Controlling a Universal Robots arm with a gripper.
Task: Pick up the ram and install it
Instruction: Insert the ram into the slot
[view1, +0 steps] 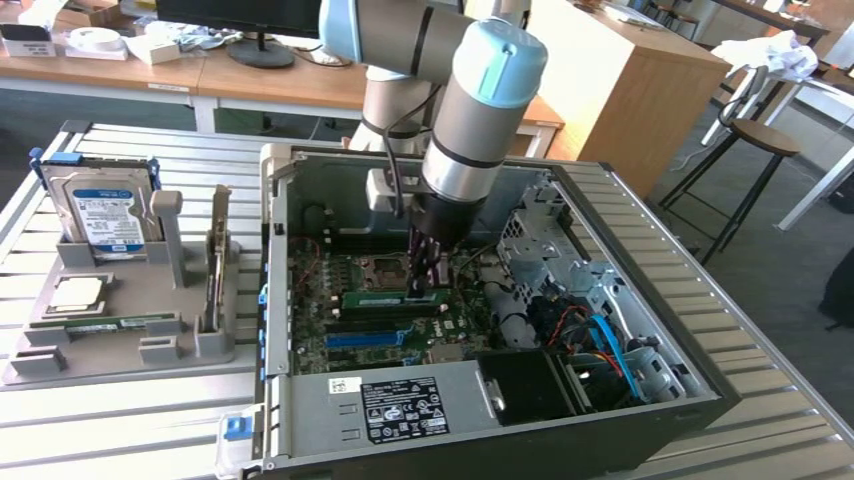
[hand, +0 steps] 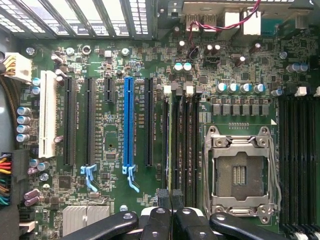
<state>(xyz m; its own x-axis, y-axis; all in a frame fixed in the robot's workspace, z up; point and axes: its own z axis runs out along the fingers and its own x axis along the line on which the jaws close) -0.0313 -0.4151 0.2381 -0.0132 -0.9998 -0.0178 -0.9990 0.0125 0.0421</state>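
The black two-fingered pincer (view1: 424, 280) (hand: 170, 197) is all but closed. Its fingers (hand: 159, 220) are pinched together on the upper edge of the ram (view1: 380, 297), a long, thin green circuit-board stick with a pale label. In the exterior view the ram stands on edge among the black memory slots, and the pincer grips it toward its three o'clock end. I cannot tell whether it is pressed fully home.

Just at eleven o'clock of the pincer in that view is the empty square silver processor socket (view1: 383, 268) (hand: 239, 172). Near at seven o'clock lies the long blue expansion slot (view1: 363, 339) (hand: 128, 120). All of these sit on the green motherboard (view1: 310, 300) (hand: 235, 75).

The grey and pale-blue robot arm (view1: 481, 100) comes down from twelve o'clock into the open black computer case (view1: 641, 425). A silver power supply box with a white label (view1: 400, 400) is at six o'clock of the pincer.

Well apart at nine o'clock, outside the case, a grey moulded holder tray (view1: 120, 350) rests on the slatted metal counter (view1: 774, 400). It carries:
- a second green stick (view1: 107, 324), standing on its long edge
- a square silver processor chip (view1: 74, 292)
- an upright silver hard drive with a blue and white label (view1: 100, 210)
- an upright expansion card with a metal bracket (view1: 219, 260)

At two o'clock, off the counter, stands a round wooden stool on black legs (view1: 761, 135).
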